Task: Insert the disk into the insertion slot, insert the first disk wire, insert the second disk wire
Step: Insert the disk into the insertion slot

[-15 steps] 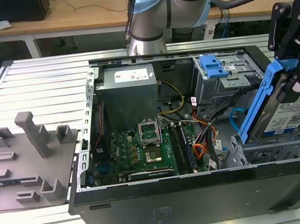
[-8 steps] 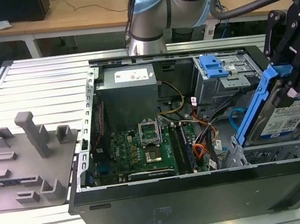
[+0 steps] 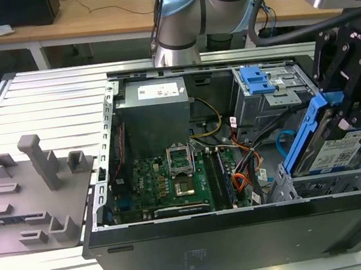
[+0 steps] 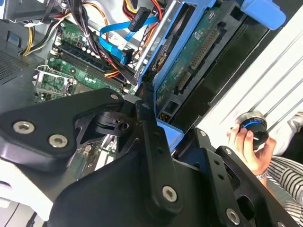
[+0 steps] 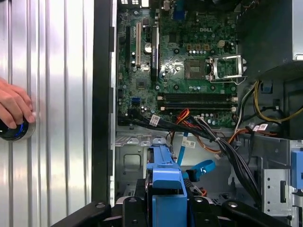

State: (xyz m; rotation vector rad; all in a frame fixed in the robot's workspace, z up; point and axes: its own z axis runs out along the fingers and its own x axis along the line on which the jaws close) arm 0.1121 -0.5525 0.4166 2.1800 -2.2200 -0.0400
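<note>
An open computer case (image 3: 181, 244) lies on a ribbed metal counter (image 3: 49, 99). At the exterior view's right, the black gripper (image 3: 339, 114) is clamped on the blue-framed disk (image 3: 339, 151), holding it tilted with its lower end in the silver insertion slot (image 3: 320, 188). A light-blue cable (image 3: 285, 140) loops just beside it. In the first wrist view, a person's hand (image 5: 14, 106) rests on a round knob (image 5: 16, 130).
</note>
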